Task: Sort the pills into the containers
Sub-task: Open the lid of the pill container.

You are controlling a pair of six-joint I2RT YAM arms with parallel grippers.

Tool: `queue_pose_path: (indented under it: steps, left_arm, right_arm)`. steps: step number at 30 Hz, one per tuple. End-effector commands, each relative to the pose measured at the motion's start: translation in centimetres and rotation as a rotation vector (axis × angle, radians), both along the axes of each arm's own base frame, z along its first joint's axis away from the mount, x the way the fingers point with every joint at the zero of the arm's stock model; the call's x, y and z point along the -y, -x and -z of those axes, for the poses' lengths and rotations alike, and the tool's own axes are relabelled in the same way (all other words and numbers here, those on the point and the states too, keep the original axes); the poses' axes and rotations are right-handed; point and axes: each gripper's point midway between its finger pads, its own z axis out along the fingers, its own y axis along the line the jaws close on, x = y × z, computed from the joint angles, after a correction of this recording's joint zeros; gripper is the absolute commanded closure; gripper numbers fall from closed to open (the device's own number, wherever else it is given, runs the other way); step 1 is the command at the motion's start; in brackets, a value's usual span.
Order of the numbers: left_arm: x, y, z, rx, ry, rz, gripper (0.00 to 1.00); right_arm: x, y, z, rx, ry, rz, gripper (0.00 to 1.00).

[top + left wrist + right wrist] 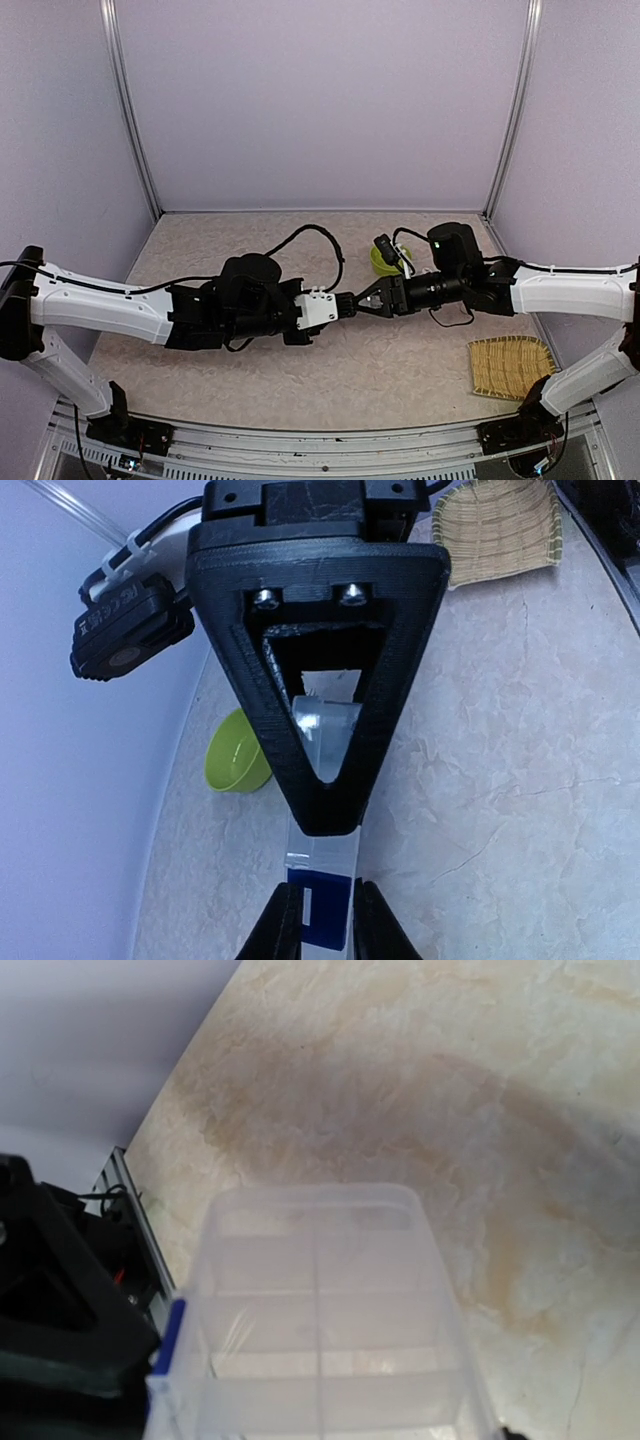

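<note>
Both pincers are at the clear pill box (320,1330) above the desk (400,370), its long axis running between them: right pincer (322,775) clamps one end, left pincer (325,925) narrow on the blue-latched end.

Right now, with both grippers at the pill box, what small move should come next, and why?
Probably keep opening the left gripper and move it off the pill box. Its fingers flank the box's blue-latched end, but they are now opening, while the right gripper clamps the opposite end. The right gripper's hold seems enough to keep the box up as the left lets go.
</note>
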Motion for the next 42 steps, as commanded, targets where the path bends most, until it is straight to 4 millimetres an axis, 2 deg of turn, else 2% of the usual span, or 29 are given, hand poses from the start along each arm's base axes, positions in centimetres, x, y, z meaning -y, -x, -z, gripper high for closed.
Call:
queue_pose_path:
  steps: [1, 7, 12, 18, 21, 29, 36, 42]
  left_arm:
    - [0.1, 0.3, -2.4, -0.070, 0.072, 0.042, 0.74]
    - [-1.0, -0.3, -3.9, -0.068, 0.140, 0.000, 0.50]
    - [-1.6, -0.9, -4.3, -0.044, 0.163, -0.052, 0.41]
    - [-1.1, 0.5, -2.8, -0.038, 0.108, -0.016, 0.28]
    - [-1.0, 0.3, -1.7, -0.039, 0.077, -0.032, 0.26]
    - [-0.5, -0.1, -0.6, -0.043, 0.046, -0.052, 0.26]
    - [-0.3, -1.3, -0.4, -0.018, 0.034, -0.101, 0.26]
    - [-0.4, -1.9, -1.1, 0.001, 0.051, -0.134, 0.28]
  right_arm:
    - [-0.4, 0.2, -0.2, 0.051, 0.009, -0.036, 0.64]
    - [-0.4, 0.2, 0.0, 0.062, 0.015, -0.043, 0.64]
    - [-0.3, 0.2, 0.2, 0.059, 0.020, -0.040, 0.64]
    - [-0.3, 0.2, -0.2, 0.053, 0.014, -0.039, 0.64]
    - [-0.3, 0.3, -0.5, 0.054, 0.005, -0.039, 0.64]
    - [-0.4, 0.5, -1.3, 0.058, -0.017, -0.046, 0.64]
    - [-0.3, 0.8, -1.2, 0.057, -0.023, -0.052, 0.64]
    - [-0.2, 0.9, -1.0, 0.058, -0.019, -0.054, 0.64]
